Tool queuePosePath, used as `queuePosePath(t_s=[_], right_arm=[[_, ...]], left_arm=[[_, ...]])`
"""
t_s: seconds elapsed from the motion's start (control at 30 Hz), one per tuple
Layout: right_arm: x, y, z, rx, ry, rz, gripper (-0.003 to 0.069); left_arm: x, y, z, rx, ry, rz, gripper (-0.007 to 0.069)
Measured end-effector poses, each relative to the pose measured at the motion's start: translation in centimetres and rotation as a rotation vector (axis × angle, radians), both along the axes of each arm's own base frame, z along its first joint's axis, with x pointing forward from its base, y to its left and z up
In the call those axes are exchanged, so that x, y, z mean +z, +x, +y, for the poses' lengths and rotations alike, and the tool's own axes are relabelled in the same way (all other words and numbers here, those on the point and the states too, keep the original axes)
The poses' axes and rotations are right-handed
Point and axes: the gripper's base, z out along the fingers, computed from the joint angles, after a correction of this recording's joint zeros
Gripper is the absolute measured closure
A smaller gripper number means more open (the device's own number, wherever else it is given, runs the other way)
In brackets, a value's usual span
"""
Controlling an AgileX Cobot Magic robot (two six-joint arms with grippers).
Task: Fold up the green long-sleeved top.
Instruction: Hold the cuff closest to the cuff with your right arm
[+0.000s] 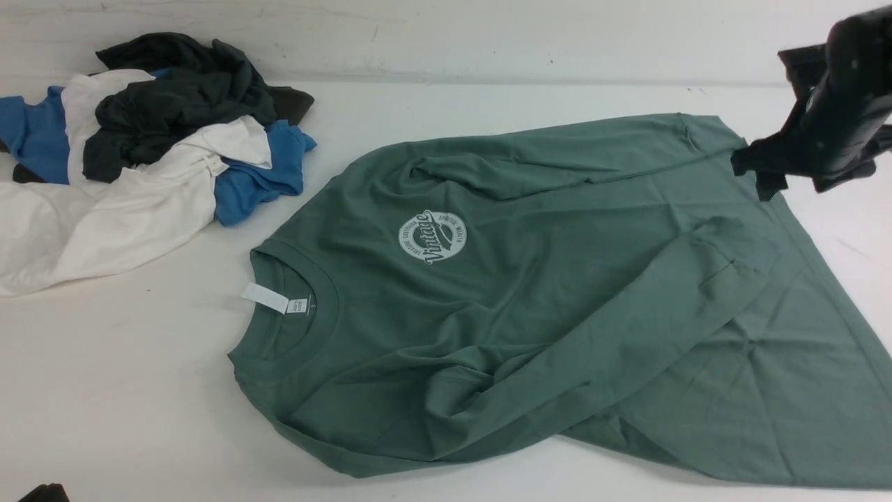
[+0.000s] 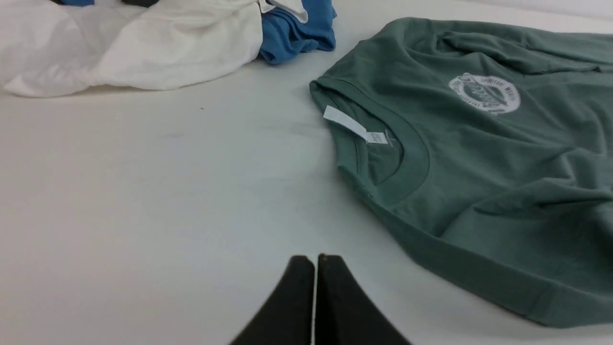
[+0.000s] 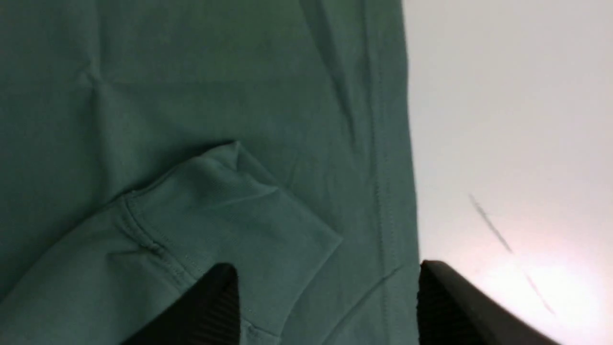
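Observation:
The green long-sleeved top (image 1: pixel 557 293) lies flat on the white table, its neck with the white tag (image 1: pixel 268 298) to the left and its hem to the right. Both sleeves are folded in across the body. The round white logo (image 1: pixel 432 237) faces up. My right gripper (image 1: pixel 759 171) hovers at the top's far right corner. In the right wrist view it (image 3: pixel 326 267) stands open over the near sleeve's cuff (image 3: pixel 230 206), which lies loose on the body near the hem. My left gripper (image 2: pixel 315 261) is shut and empty over bare table, near the collar (image 2: pixel 383 158).
A pile of blue, white and dark grey garments (image 1: pixel 139 139) sits at the back left, its white and blue parts (image 2: pixel 143 43) also in the left wrist view. The table (image 1: pixel 139 390) meets a pale wall along the back.

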Motion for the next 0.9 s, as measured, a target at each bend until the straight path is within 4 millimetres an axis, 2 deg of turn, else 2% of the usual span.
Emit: queuePosePath(t_s=[0.1, 0.17, 0.27, 0.33, 0.37, 0.43, 0.53, 0.67, 0.7, 0.73, 0.83, 0.87, 0.9], right_arm=[[4.0, -0.5, -0.2, -0.002, -0.016, -0.025, 0.0233], [7.0, -1.3, -0.2, 0.002, -0.017, -0.053, 0.0300], [12.1, -2.8, 0.0, 0.027, -0.005, -0.170, 0.0474], [13.5, -3.6, 0.0, 0.031, 0.005, -0.202, 0.0545], [14.9, -4.4, 0.1, 0.032, 0.019, -0.232, 0.0610], [15.8, -5.1, 0.2, 0.026, 0.038, -0.251, 0.0650], [15.6, -5.0, 0.2, 0.001, 0.061, -0.245, 0.0668], [12.2, -2.6, 0.1, -0.014, 0.070, -0.174, 0.0668], [12.0, -2.5, 0.1, -0.015, 0.072, -0.173, 0.0667], [9.9, -0.7, -0.2, -0.017, 0.087, -0.165, 0.0659], [7.8, 1.4, -0.9, -0.028, 0.122, -0.182, 0.0642], [6.4, 3.1, -1.6, -0.039, 0.160, -0.218, 0.0613], [6.1, 3.7, -2.0, -0.046, 0.182, -0.238, 0.0601]], left_arm=[[0.1, 0.0, -0.5, -0.002, -0.202, 0.012, 0.0628], [0.3, 0.0, -0.9, -0.007, -0.364, 0.020, 0.0628], [0.7, -0.1, -1.4, -0.018, -0.569, 0.024, 0.0628], [0.9, -0.1, -1.5, -0.024, -0.632, 0.025, 0.0628], [1.0, -0.1, -1.6, -0.025, -0.680, 0.021, 0.0628], [1.2, -0.1, -1.6, -0.025, -0.729, 0.016, 0.0628], [1.2, -0.1, -1.6, -0.025, -0.755, 0.017, 0.0628], [1.2, -0.1, -1.7, -0.027, -0.764, 0.021, 0.0628], [1.2, -0.1, -1.7, -0.027, -0.763, 0.022, 0.0628], [1.2, -0.1, -1.7, -0.028, -0.763, 0.023, 0.0628], [1.2, -0.1, -1.7, -0.028, -0.763, 0.024, 0.0628], [1.2, -0.1, -1.7, -0.029, -0.763, 0.024, 0.0628], [1.2, -0.1, -1.7, -0.029, -0.763, 0.024, 0.0628]])
